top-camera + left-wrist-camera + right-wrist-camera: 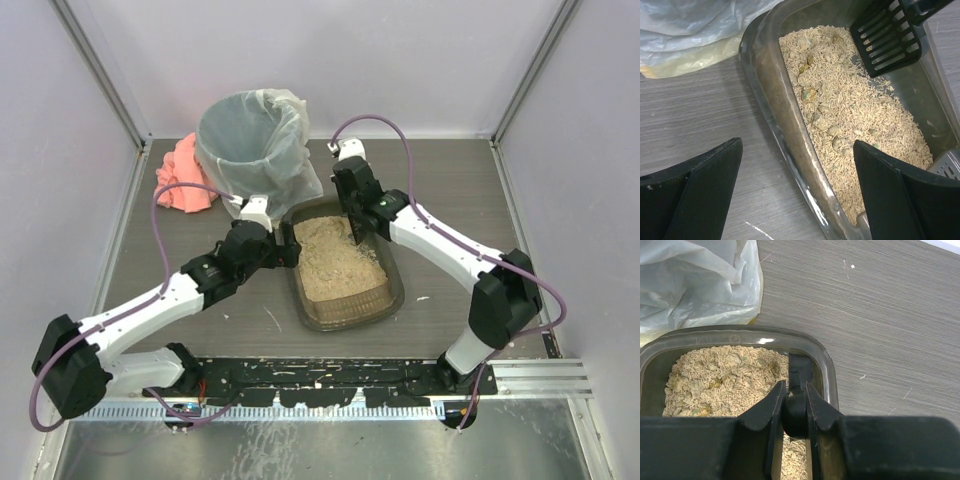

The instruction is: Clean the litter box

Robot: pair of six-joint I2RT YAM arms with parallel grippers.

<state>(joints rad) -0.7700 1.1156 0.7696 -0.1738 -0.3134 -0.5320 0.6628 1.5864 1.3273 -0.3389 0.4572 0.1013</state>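
The litter box (301,292) is a shallow dark tray of beige litter in the middle of the table. It also shows in the left wrist view (771,85) and the right wrist view (740,333). Several greenish clumps (812,93) lie in the litter. My left gripper (286,251) is open, its fingers either side of the box's left wall (797,145), one outside and one over the litter. My right gripper (360,233) is shut on the handle (799,371) of a black slotted scoop (890,37), which hangs over the far end of the litter.
A tall round bin (250,140) with a whitish plastic liner (690,30) stands just behind the box's far left corner; the liner also shows in the right wrist view (695,280). A pink cloth (185,182) lies left of the bin. Pale lilac walls close in the table.
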